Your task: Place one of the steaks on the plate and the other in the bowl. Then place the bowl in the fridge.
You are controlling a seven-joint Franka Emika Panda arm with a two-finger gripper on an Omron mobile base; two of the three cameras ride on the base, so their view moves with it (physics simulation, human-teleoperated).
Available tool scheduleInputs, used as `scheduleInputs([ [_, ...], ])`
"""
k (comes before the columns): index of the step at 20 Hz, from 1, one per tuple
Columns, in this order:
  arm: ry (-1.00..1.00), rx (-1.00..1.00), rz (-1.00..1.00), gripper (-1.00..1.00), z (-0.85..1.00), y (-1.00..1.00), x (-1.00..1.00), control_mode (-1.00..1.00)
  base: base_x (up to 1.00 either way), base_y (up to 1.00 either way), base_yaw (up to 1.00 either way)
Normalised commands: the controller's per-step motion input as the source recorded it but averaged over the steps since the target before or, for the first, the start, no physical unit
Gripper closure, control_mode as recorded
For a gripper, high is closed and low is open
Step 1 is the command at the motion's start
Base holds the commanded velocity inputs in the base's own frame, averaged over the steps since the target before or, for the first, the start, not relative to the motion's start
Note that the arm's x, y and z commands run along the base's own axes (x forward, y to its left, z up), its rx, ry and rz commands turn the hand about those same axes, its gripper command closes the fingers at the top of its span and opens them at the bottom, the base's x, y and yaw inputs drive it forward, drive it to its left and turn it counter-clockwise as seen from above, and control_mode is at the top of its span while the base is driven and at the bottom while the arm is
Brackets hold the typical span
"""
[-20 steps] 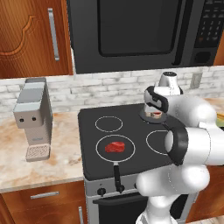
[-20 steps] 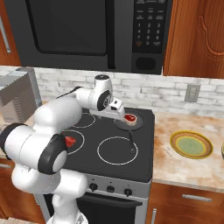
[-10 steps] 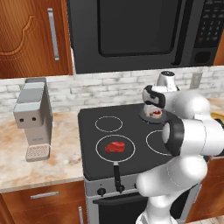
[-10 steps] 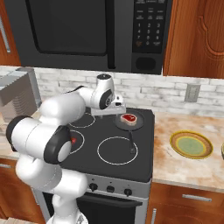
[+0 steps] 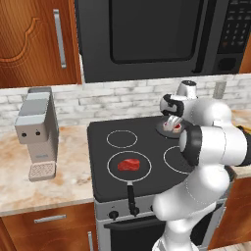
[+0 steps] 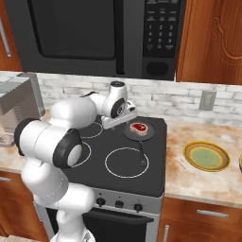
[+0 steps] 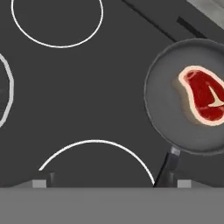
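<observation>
Two light grey fingertips of the hand [image 7: 109, 183] are seen at the lower edge of the hand view, set wide apart with nothing held between them. In the right base view the hand [image 6: 119, 122] is held low over the rear of the black stove top [image 6: 118, 156], just beside a small dark pan [image 6: 140, 131] that stands at the stove's rear right corner. One steak [image 7: 204, 95] is seen lying in that pan, red with a pale rim, and the pan's handle [image 7: 166, 168] is pointed toward the front edge of the stove. From the left base view the same pan [image 5: 169, 128] is partly covered by the arm. A second steak [image 5: 128, 164] is seen in another dark pan [image 5: 128, 166] on the front left burner, with its black handle reaching over the stove's front edge. White burner rings are marked on the stove top. A round green and yellow plate [image 6: 207, 156] is set on the marble worktop [image 6: 198, 175] to the right of the stove, well apart from both steaks. A grey coffee machine [image 5: 38, 132] is placed on the worktop left of the stove, against the brick wall. A black microwave [image 5: 147, 37] is mounted above the stove, between brown wooden cabinets.
</observation>
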Motion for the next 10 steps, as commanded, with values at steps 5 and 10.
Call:
scheduleInputs([
  [5,0.13,-0.17,0.44,-1.00,0.00,-0.07,0.26,-1.00,0.00,0.00,0.00],
  [10,0.05,-0.07,0.31,-1.00,-0.09,-0.04,0.19,-1.00,0.00,0.00,0.00],
])
